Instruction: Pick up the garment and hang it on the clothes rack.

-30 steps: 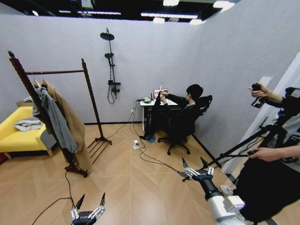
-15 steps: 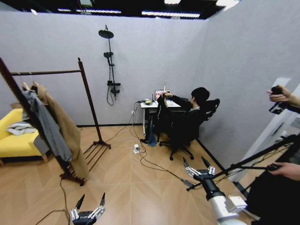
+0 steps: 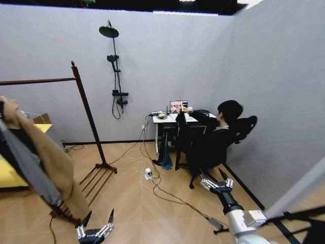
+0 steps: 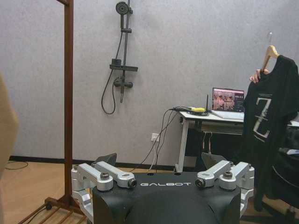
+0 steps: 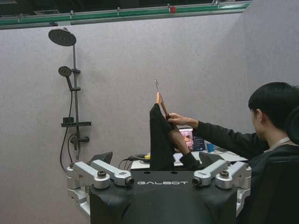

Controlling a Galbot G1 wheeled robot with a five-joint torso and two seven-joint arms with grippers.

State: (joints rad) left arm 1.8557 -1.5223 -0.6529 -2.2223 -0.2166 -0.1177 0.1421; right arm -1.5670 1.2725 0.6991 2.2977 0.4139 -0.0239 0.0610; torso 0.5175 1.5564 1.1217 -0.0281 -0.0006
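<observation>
It looks like a test room made to look like a home: plain grey walls (image 3: 254, 76), a shower (image 3: 112, 61), a desk (image 3: 165, 119) with a laptop (image 3: 178, 107).

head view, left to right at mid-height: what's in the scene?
tan coat → clothes rack → wall shower set → laptop on the desk → black T-shirt held up on its hanger → seated person
</observation>
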